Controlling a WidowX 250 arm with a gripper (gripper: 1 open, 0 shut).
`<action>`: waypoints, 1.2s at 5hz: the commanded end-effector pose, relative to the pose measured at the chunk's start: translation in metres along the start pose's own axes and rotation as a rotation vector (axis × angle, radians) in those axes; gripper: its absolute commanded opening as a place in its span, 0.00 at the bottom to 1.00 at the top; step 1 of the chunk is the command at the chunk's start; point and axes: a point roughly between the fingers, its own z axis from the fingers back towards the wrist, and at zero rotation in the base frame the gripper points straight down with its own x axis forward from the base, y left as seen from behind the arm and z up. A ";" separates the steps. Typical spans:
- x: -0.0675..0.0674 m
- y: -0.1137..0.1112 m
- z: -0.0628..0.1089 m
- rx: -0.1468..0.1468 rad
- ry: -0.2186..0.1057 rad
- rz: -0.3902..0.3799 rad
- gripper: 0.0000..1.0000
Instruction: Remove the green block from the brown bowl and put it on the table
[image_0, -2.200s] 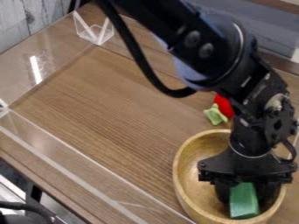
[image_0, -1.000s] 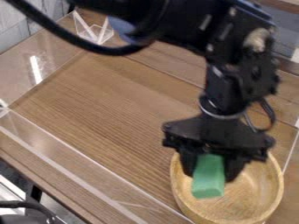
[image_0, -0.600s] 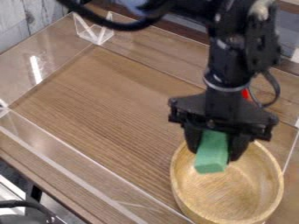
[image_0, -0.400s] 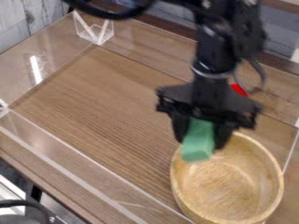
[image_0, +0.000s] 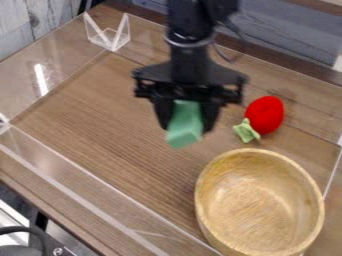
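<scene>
My gripper (image_0: 187, 112) hangs over the middle of the table (image_0: 94, 110), pointing down, and is shut on the green block (image_0: 185, 125). The block sticks out below the black fingers, tilted a little, in the air above the wood. The brown bowl (image_0: 262, 206) sits at the lower right with nothing inside it. The held block is up and to the left of the bowl's rim, apart from it.
A red strawberry toy (image_0: 263, 112) with a green leafy top lies right of the gripper, just above the bowl. Clear acrylic walls (image_0: 40, 75) edge the table on the left and front. A clear acrylic stand (image_0: 106, 32) sits at the far left corner.
The arm has carried the green block up out of the bowl and leftward across the table. The bowl now holds nothing, and the strawberry toy has come into full view.
</scene>
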 end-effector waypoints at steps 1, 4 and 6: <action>0.022 0.008 0.016 -0.021 -0.073 0.038 0.00; 0.039 0.012 -0.017 0.050 -0.129 0.186 0.00; 0.035 -0.004 -0.023 0.086 -0.162 0.200 0.00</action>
